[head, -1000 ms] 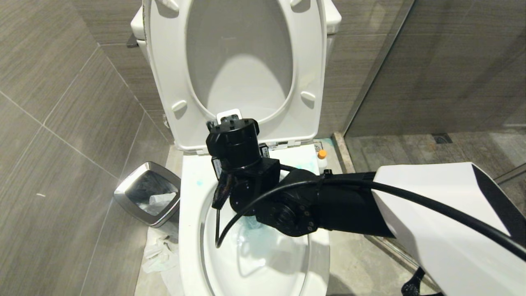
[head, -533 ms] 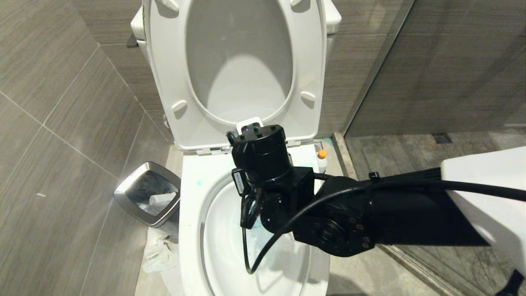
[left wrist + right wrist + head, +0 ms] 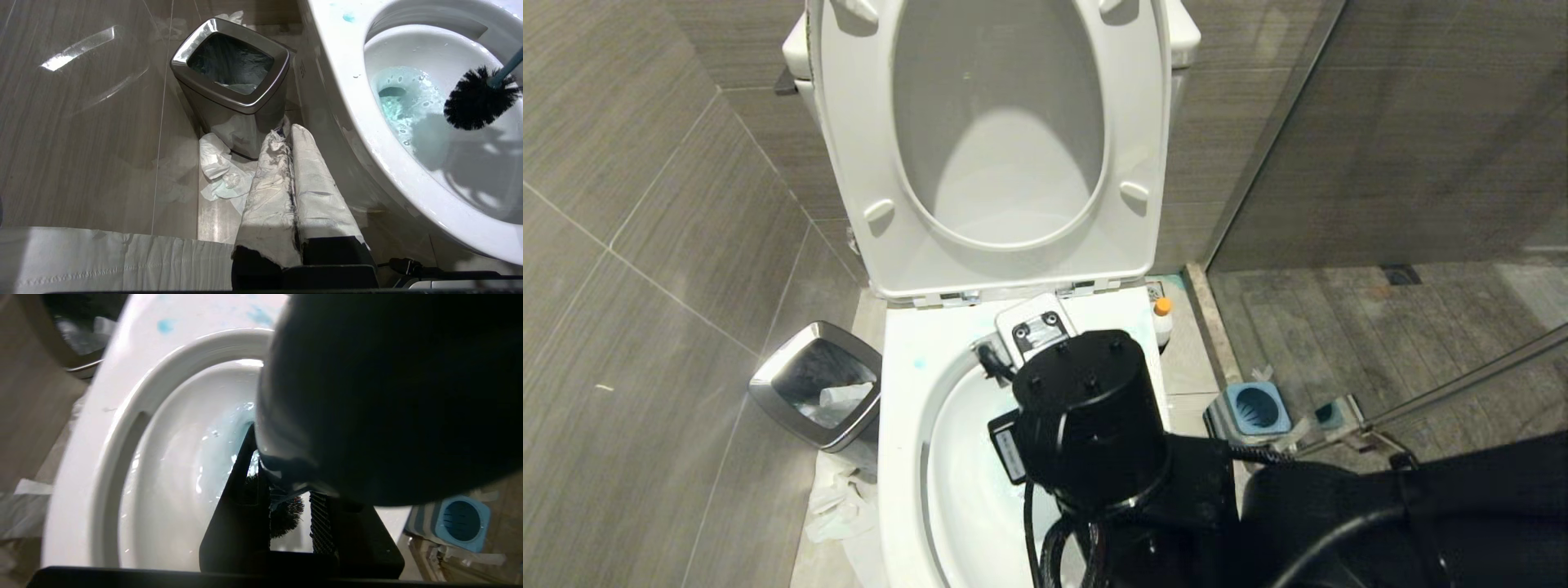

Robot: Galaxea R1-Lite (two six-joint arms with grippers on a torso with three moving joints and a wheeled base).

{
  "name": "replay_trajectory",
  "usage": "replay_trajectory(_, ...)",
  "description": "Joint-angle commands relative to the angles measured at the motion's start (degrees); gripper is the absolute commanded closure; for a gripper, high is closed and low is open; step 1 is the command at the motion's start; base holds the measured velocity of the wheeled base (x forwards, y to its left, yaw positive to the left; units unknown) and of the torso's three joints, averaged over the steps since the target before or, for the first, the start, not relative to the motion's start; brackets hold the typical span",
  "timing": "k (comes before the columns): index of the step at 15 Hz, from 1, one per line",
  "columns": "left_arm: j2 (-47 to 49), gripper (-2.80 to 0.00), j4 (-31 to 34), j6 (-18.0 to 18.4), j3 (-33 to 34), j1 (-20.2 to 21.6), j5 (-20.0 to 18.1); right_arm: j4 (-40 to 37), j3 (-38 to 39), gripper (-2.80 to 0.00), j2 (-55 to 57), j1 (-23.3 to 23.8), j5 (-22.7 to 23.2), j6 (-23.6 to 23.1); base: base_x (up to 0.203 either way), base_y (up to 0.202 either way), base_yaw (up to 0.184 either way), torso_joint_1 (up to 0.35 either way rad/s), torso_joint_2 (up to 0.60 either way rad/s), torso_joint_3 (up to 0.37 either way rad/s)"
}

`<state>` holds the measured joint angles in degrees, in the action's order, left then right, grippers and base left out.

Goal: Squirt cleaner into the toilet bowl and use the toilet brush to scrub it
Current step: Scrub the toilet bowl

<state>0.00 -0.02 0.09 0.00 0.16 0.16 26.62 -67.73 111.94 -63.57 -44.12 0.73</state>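
Toilet brush [image 3: 476,98] hangs inside the toilet bowl [image 3: 347,110] over teal water, your right gripper [image 3: 286,510] apparently clamped on its handle, view partly blocked.

You're in a tiled bathroom — a toilet bowl [image 3: 907,457] with raised seat, a steel waste bin [image 3: 817,384] beside it, and a glass shower partition [image 3: 1380,131] alongside.

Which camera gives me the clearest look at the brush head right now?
The left wrist view: the brush head hangs unobstructed inside the toilet bowl above the teal water. The right wrist view shows only a sliver of bristles between the right gripper's fingers. The head view hides it behind the arm.
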Motion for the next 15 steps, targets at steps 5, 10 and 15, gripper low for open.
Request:
replay_trajectory(5,0.0,0.0,-0.1,0.0,0.0,0.0,0.0,1.3,2.9,0.0,2.3,-8.0,-2.1,3.3,0.0,0.0,0.0,0.0,0.0,0.0)
replay_trajectory(10,0.1,0.0,-0.1,0.0,0.0,0.0,0.1,1.3,-1.8,0.0,6.0,-8.7,-1.7,3.7,0.0,0.0,0.0,0.0,0.0,0.0)
replay_trajectory(15,0.0,0.0,-0.1,0.0,0.0,0.0,0.1,1.1,-11.4,0.0,13.0,-8.3,-0.7,3.7,0.0,0.0,0.0,0.0,0.0,0.0)
